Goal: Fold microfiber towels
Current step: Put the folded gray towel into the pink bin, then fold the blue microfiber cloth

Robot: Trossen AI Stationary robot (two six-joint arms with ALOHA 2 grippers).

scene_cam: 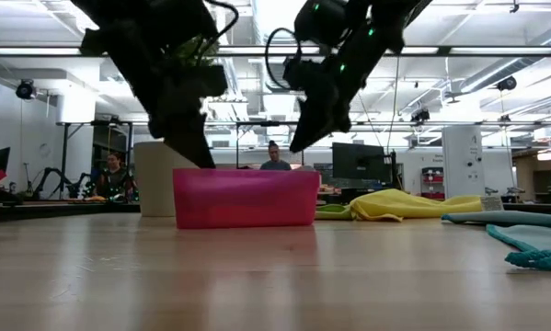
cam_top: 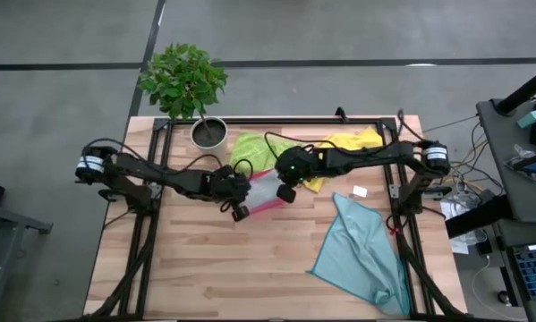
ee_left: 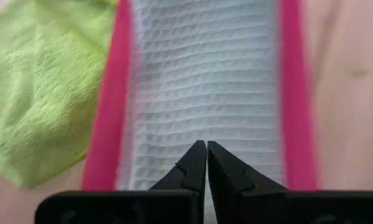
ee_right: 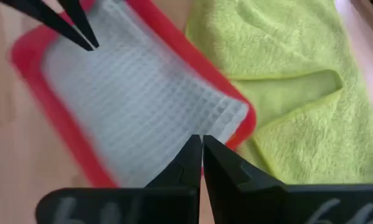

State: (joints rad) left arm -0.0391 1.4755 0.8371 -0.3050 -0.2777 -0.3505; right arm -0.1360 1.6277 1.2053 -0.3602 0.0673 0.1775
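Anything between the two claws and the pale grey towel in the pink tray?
Nothing visible. Both claws are shut and hang just over the pink tray, left claw and right claw each above the pale grey towel lying in it. The lime green towel lies beside the tray, not over it.

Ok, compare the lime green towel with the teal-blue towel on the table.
The fuzzy lime green microfiber towel lies bunched by the pink plastic tray, near the potted plant; the light teal-blue microfiber towel is spread flatter, apart, at the table's right edge. Neither is folded neatly or held.
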